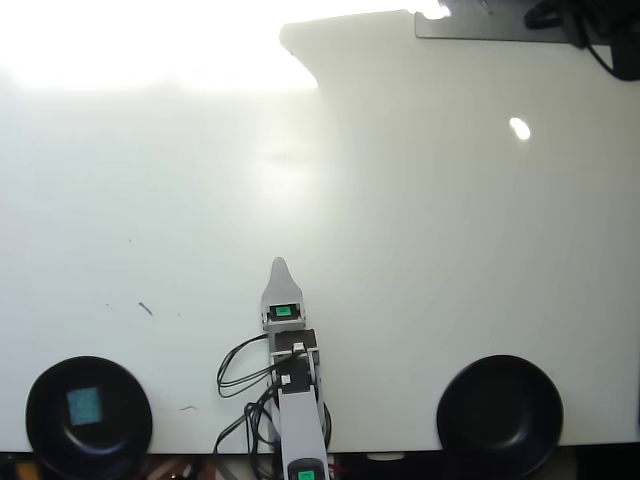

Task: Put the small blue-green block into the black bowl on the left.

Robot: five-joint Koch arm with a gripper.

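In the overhead view the small blue-green block lies flat inside the black bowl at the bottom left of the table. My gripper points up the picture from the bottom centre, well to the right of that bowl and apart from it. Only one pointed tip shows, so the jaws lie one behind the other. Nothing is seen held at the tip.
A second black bowl of the same look stands at the bottom right. Black cables loop beside the arm on its left. A grey plate and dark gear sit at the top right edge. Strong glare washes out the top left.
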